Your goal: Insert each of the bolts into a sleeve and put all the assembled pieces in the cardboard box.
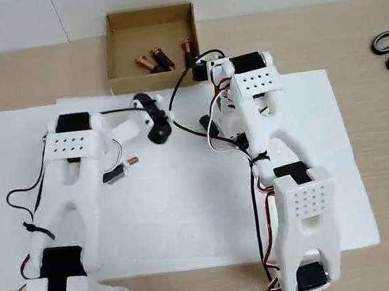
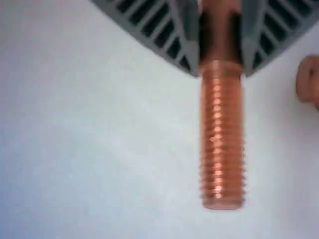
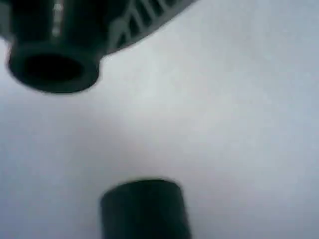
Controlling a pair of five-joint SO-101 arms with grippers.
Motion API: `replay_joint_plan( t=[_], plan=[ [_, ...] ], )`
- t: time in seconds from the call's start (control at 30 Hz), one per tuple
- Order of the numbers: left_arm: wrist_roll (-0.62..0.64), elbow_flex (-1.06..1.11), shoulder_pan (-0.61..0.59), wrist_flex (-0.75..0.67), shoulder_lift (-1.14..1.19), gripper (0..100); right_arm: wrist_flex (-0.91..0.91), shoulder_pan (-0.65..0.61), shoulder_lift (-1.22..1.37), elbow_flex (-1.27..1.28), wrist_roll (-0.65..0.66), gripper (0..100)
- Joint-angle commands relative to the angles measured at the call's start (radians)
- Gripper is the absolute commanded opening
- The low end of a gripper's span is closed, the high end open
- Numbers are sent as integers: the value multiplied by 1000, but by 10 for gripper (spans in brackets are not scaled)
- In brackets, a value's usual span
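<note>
Evidently mid-insertion: the left gripper (image 2: 220,55) is clamped on a bolt (image 2: 222,134), and the right gripper (image 3: 65,35) pinches a sleeve (image 3: 52,67). Next, I'd say, thread must meet bore squarely.

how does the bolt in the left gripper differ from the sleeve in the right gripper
The bolt is copper-coloured; the sleeve is black. The bolt's shank is threaded; the sleeve's outside looks smooth. The bolt is a solid rod, while the sleeve shows an open hole at its end. Shared: each is clamped and sticks out over the white sheet, the bolt from the left gripper, the sleeve from the right gripper.
</note>
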Motion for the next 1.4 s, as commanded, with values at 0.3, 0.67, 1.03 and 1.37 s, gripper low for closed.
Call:
replay_joint_plan(
  t=[0.3, 0.67, 1.03, 1.37],
  plan=[
    [-284, 102, 6, -51, -60, 7, 8, -1, -16, -11, -11, 3],
    [-107, 104, 5, -201, -60, 8, 8, -1, -18, -11, -11, 3],
    [-95, 125, 6, -198, -61, 100, 8, -1, -18, -11, -11, 3],
    [-5, 88, 6, -196, -72, 101, 8, -1, -18, -11, -11, 3]
  ],
)
